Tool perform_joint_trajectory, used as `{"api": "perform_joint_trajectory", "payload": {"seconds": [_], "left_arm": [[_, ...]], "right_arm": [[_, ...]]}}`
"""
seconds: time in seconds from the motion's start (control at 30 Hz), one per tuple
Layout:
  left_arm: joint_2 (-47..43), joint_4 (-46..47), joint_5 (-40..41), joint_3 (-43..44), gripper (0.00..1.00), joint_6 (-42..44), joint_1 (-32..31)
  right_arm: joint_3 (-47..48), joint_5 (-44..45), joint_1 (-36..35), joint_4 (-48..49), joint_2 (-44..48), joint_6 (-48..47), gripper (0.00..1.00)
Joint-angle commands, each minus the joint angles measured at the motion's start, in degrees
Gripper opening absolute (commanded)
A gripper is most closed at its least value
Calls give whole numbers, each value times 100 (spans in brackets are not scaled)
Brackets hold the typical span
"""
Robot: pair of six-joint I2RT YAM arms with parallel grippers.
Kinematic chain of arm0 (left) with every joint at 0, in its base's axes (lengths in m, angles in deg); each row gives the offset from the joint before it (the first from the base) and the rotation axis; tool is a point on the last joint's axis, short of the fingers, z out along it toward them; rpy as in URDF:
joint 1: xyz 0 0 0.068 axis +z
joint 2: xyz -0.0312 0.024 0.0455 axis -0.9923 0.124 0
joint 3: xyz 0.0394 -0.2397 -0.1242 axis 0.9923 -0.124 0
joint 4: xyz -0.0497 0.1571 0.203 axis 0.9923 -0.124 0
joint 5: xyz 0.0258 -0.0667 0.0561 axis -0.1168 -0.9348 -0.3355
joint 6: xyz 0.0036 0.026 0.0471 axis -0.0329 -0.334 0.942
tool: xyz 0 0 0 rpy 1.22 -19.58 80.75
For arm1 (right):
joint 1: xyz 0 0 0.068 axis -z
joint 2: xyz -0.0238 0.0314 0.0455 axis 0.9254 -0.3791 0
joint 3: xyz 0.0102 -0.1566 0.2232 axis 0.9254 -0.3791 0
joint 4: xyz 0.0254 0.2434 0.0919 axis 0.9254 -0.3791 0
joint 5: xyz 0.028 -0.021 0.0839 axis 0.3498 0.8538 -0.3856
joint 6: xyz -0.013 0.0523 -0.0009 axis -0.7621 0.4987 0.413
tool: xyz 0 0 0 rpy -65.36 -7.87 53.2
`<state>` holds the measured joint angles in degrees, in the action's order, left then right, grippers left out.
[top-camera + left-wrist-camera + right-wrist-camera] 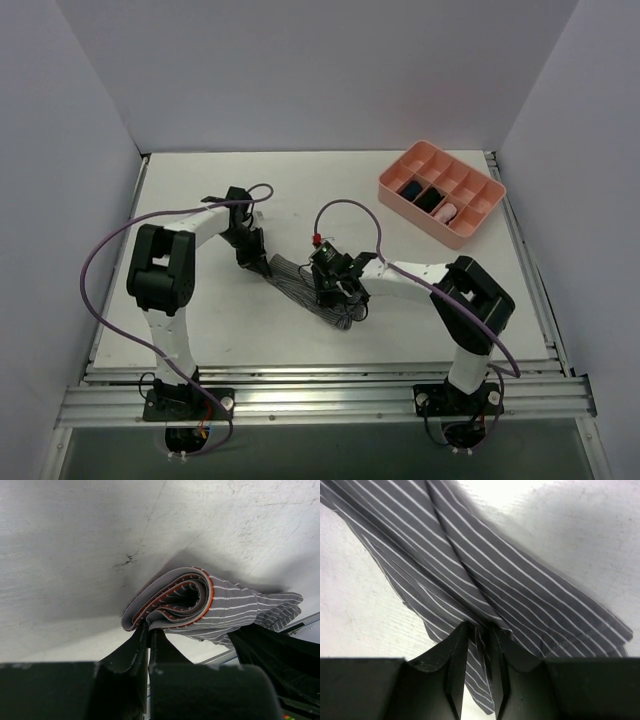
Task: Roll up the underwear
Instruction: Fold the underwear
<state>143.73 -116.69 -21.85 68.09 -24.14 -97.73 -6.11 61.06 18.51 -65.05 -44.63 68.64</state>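
Judging the underwear [300, 284] limp and light, we clamp its rolled end with the left gripper [148, 630], its tail lying between the right gripper's slightly open fingers.

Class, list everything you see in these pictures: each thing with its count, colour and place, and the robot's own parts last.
underwear: one, grey striped, table centre, left end rolled
tray: one, pink, far right
bundles: three, two dark, one pink, inside tray
table: one, white, underneath
cables: two, purple, along arms
left arm: white-black; left fingers shut on rolled end
right arm: white-black; right fingers slightly open around other end
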Motion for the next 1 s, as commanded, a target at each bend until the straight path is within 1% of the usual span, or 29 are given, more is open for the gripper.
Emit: {"api": "perform_joint_trajectory", "payload": {"seconds": [0.0,0.07,0.13,0.2,0.3,0.33,0.37,0.4,0.47,0.5,0.57,0.6,0.63,0.7,0.77,0.8,0.83,0.87,0.9,0.97], "left_arm": [[-16,-291,741,-198,2,444,202],[-174,-432,662,-198,2,646,316],[-227,-686,539,-181,2,856,404],[-350,-853,582,-242,2,928,413],[-675,-854,512,-593,2,796,404],[-789,-846,477,-837,4,613,395],[-1051,-811,207,-979,12,533,387],[-1193,-767,74,-1111,18,436,387],[-1729,-784,29,-1375,34,103,387],[-1922,-793,38,-1411,38,-20,404],[-2387,-828,169,-1281,46,-346,474],[-2486,-828,430,-1166,51,-408,544],[-2565,-819,572,-1035,54,-434,580],[-2496,-671,688,-595,56,-347,641],[-2206,-477,522,-358,56,-110,668],[-2083,-241,390,-183,56,-31,659],[-1934,-135,41,-102,56,100,659],[-1585,-108,-58,-15,56,136,650],[-1416,-186,-103,169,55,232,659],[-1011,-195,-305,241,54,338,650]], "right_arm": [[-244,365,60,-854,276,-5,21],[-279,419,174,-951,496,-22,21],[-358,489,228,-1091,549,-57,21],[-411,586,254,-1188,523,-118,21],[-429,578,289,-1144,479,-128,22],[-385,586,298,-1162,426,-136,22],[-315,595,307,-1179,391,-163,22],[-71,595,324,-1232,373,-189,23],[246,622,342,-1495,356,-294,23],[605,639,351,-1748,373,-321,23],[897,561,359,-2022,443,-251,24],[1098,551,351,-2180,478,-138,24],[1135,508,299,-2373,557,-32,24],[1127,446,158,-2480,698,276,24],[952,376,-35,-2445,909,547,24],[847,297,-106,-2341,953,645,23],[611,288,-202,-2261,1005,742,23],[486,114,-403,-2165,1015,829,23],[381,51,-501,-2007,997,996,22],[169,50,-677,-1892,857,1146,22]]}}
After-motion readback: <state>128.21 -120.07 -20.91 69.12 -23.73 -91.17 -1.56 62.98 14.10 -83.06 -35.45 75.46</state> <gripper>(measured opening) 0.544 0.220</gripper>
